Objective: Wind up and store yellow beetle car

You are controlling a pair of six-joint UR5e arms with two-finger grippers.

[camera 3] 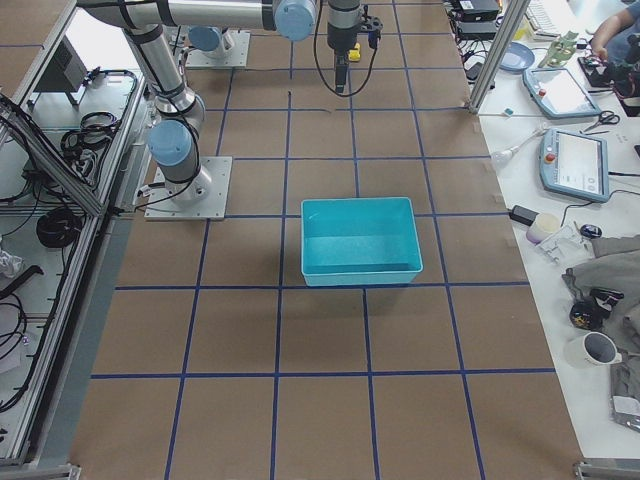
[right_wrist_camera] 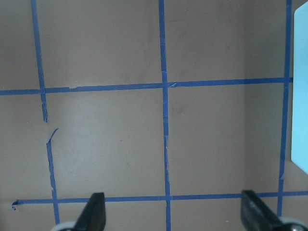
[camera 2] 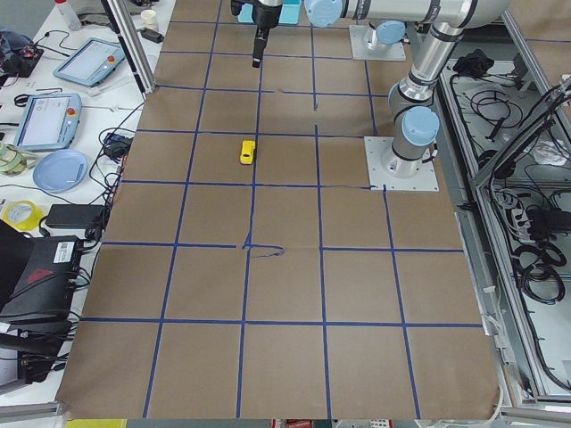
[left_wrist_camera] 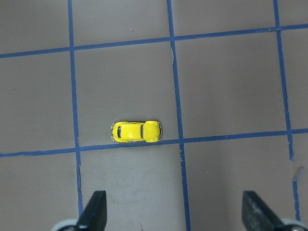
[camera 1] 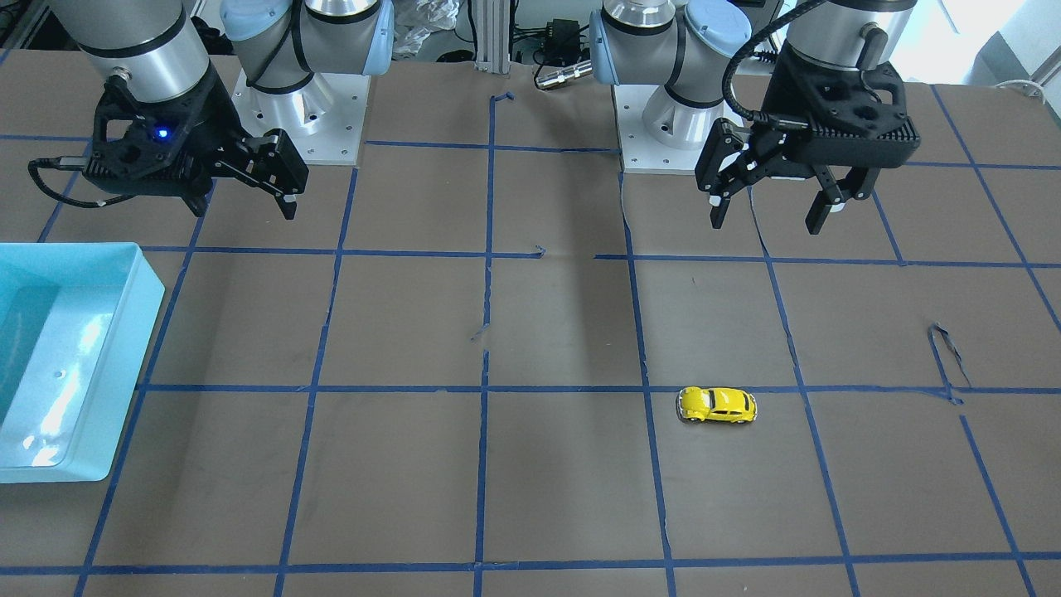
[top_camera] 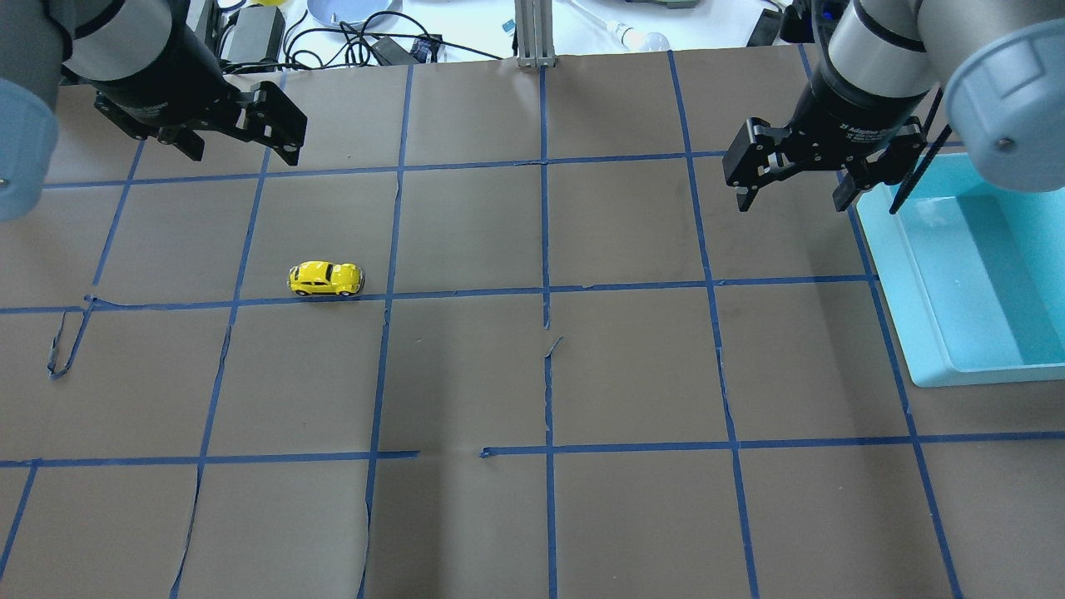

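Note:
The yellow beetle car stands on its wheels on the brown table, beside a blue tape line. It also shows in the front view, the left side view and the left wrist view. My left gripper hangs open and empty above the table, behind the car as the front view shows. In its wrist view the fingertips frame the bottom edge. My right gripper is open and empty, high beside the teal bin.
The teal bin is empty and sits at the table's right end, seen in the front view and the right side view. Blue tape lines grid the brown paper. Cables, tablets and clutter lie beyond the far table edge.

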